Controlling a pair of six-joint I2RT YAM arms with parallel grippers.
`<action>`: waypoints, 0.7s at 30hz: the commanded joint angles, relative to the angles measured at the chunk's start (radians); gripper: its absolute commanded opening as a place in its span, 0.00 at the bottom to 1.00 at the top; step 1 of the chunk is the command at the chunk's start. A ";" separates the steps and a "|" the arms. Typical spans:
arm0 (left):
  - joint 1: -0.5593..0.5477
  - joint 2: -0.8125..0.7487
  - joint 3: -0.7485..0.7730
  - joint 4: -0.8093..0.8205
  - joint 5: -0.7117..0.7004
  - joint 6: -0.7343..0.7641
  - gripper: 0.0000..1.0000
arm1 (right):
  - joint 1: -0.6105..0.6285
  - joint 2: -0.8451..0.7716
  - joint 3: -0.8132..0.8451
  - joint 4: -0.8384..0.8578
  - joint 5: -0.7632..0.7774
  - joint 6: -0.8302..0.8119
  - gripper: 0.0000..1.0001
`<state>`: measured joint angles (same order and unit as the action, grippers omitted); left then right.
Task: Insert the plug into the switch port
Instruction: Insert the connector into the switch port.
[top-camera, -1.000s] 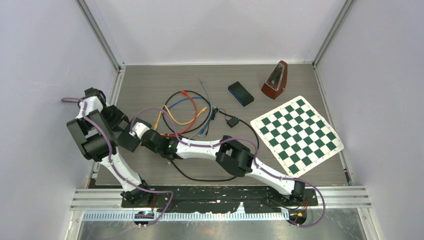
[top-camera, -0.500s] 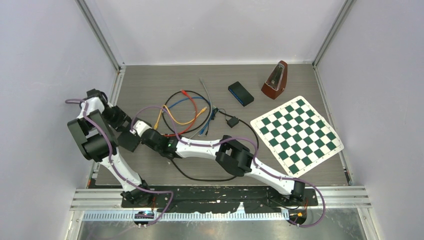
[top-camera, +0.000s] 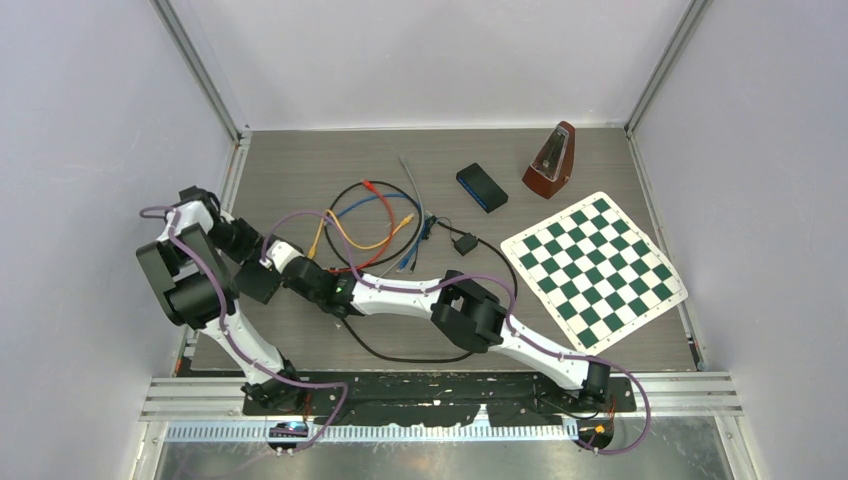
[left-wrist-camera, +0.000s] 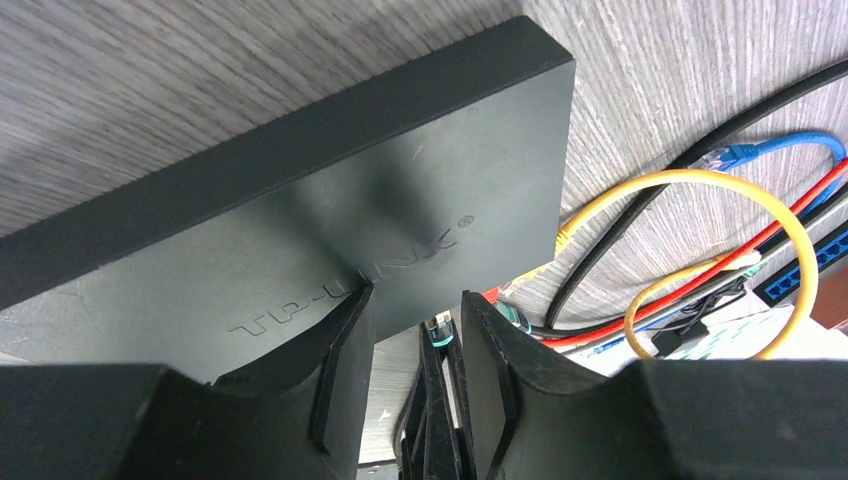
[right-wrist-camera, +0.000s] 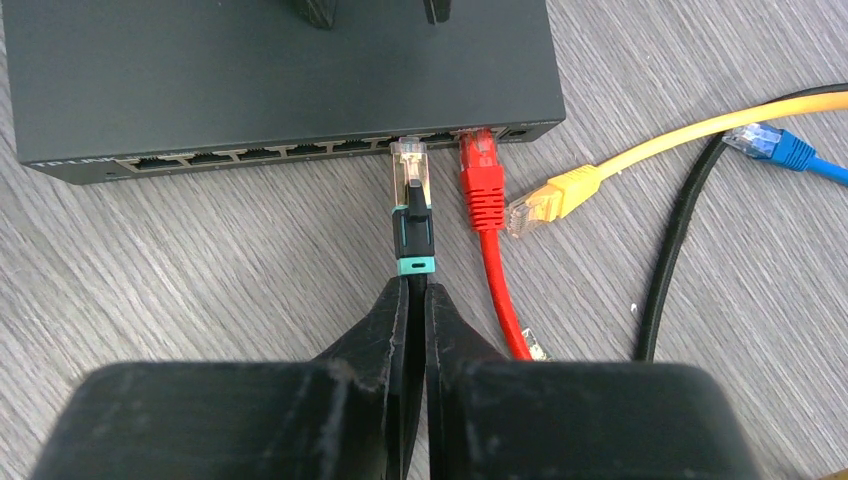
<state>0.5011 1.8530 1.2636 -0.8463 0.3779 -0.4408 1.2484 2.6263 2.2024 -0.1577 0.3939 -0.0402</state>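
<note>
The right end effector (right-wrist-camera: 415, 290) was pinched fully shut on the plug (right-wrist-camera: 412, 190), gripping it by the cable right behind its teal boot. Straight ahead of the fingertips, the plug's clear tip met the mouth of a port on the switch (right-wrist-camera: 280, 70). Whether it was seated inside could not be told. Two ports to the right of that tip sat a red plug (right-wrist-camera: 482, 185), its cable trailing back past the fingers. Further right, a yellow plug (right-wrist-camera: 548, 195) lay loose on the desk (right-wrist-camera: 150, 260) just beside the red one, touching no port. Beyond it ran a black cable (right-wrist-camera: 680, 250), with a blue plug (right-wrist-camera: 770, 143) near its far end.

The left end effector (left-wrist-camera: 415, 298) faced it from across the switch, parted by a moderate gap and holding nothing. Its fingers (right-wrist-camera: 315, 10) hung over the switch's top face; contact could not be judged.

Well off to the right of both lay a small black box (top-camera: 482, 187), a metronome (top-camera: 551, 160) and a chessboard (top-camera: 594, 270).
</note>
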 joint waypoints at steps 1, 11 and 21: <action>-0.004 -0.064 -0.008 0.027 -0.030 -0.024 0.39 | 0.000 -0.040 -0.007 0.050 -0.020 0.011 0.05; -0.003 -0.014 0.148 0.033 -0.274 -0.034 0.44 | 0.000 -0.056 -0.081 0.090 -0.043 0.014 0.05; -0.006 0.143 0.381 -0.075 -0.297 -0.021 0.47 | 0.001 -0.074 -0.119 0.110 -0.060 0.033 0.05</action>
<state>0.4992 1.9305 1.5501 -0.8593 0.0895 -0.4686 1.2472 2.6068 2.1159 -0.0292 0.3634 -0.0277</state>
